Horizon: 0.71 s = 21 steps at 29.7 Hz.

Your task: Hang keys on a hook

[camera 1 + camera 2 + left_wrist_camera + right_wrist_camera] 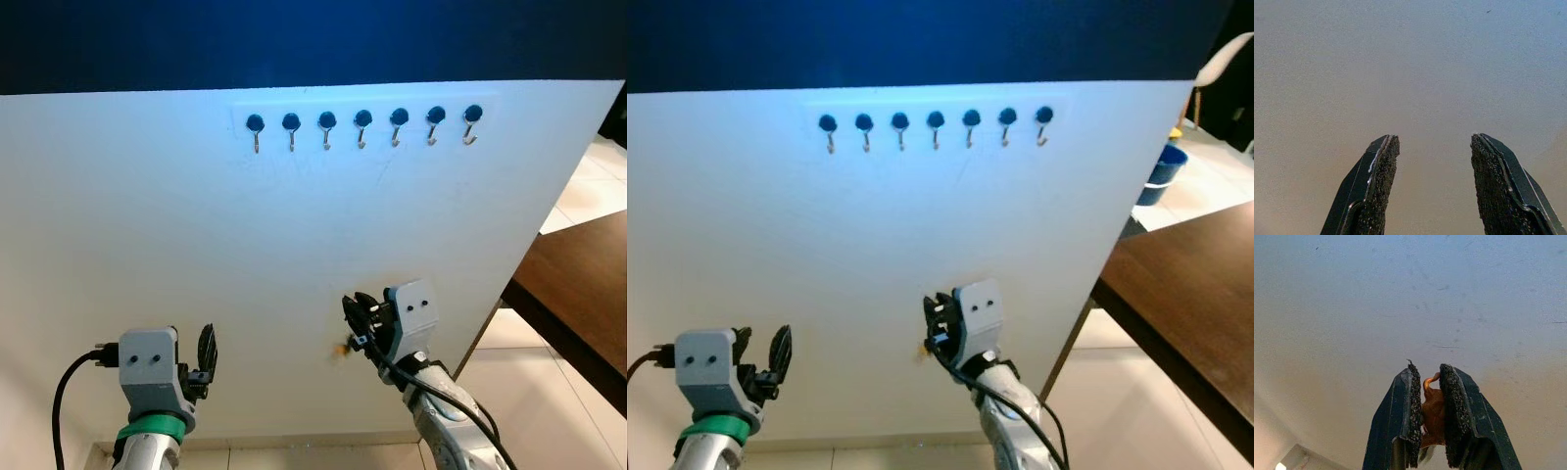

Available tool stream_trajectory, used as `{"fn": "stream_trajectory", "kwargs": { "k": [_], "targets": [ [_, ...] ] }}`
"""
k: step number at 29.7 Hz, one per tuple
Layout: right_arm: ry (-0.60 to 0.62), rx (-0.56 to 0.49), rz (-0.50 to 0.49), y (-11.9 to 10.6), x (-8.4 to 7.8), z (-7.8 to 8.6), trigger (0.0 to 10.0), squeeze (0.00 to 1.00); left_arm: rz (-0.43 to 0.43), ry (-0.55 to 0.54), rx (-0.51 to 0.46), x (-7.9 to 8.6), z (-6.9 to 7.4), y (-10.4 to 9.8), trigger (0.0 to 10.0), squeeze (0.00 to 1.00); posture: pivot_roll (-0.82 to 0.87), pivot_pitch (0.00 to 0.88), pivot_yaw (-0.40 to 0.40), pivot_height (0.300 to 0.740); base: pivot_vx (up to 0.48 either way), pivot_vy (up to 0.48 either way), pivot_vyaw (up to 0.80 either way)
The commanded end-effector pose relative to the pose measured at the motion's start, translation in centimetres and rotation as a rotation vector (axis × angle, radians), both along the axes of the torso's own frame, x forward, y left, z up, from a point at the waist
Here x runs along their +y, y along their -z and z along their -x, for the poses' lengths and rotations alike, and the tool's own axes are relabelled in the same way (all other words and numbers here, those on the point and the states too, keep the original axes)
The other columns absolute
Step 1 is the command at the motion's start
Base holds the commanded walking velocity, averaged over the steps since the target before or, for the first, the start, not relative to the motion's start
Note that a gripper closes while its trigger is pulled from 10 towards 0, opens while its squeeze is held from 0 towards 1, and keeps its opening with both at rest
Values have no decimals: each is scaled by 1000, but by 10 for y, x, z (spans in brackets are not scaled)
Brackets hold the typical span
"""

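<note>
the right gripper [1428, 382] is pinched tight on the keys [1433, 413], a small orange-brown lump squeezed between its two black pads, with a little curl of it poking out past the tips. in the eye view the same right gripper [355, 318] is held up close in front of a big white wall [147, 255], and a small yellow-brown bit hangs just beside its fingers on the robot's left. the wall all around the fingers is flat and bare, so there is lots of open room above and to both sides. far above the gripper, high on the wall, is a row of hooks [363, 127], seven dark round knobs with little silver hooks under them, just under the wall's dark blue top band [294, 39]. to the right of the gripper the wall stops at a slanted edge, and past it a brown table [578, 294] juts in. well off to the left and a bit lower, the left gripper [1430, 147] is spread apart with nothing in it, facing the plain wall.
</note>
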State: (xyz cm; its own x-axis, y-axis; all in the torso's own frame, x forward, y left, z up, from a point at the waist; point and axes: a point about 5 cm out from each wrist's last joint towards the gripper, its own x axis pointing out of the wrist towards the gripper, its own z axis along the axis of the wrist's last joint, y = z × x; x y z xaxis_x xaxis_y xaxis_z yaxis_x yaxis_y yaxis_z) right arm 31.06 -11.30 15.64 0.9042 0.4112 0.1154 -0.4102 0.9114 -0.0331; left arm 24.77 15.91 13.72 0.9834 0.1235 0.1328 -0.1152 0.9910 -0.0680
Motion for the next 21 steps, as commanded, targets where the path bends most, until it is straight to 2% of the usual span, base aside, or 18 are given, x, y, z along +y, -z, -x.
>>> {"fn": "stream_trajectory", "kwargs": {
  "k": [1,7,12,14,21],
  "targets": [
    [-12,3,8,2,2,0,10000,0,-5,-24,23,4,2,5,10000,0,-170,96,103,740,0,0,0],
    [-15,8,14,4,3,1,10000,0,-8,-33,12,6,2,3,10000,0,-168,102,102,740,0,0,0],
    [-16,11,16,5,3,1,10000,0,-27,-46,-16,7,3,-1,10000,0,-168,102,102,740,0,-384,0],
    [-17,10,17,4,3,1,10000,0,-6,-52,-9,7,3,0,10000,0,-169,108,103,740,0,-469,0],
    [-31,-6,24,0,5,0,10000,0,41,-64,24,10,4,4,10000,0,-170,108,101,740,0,0,0]
  ]
}}
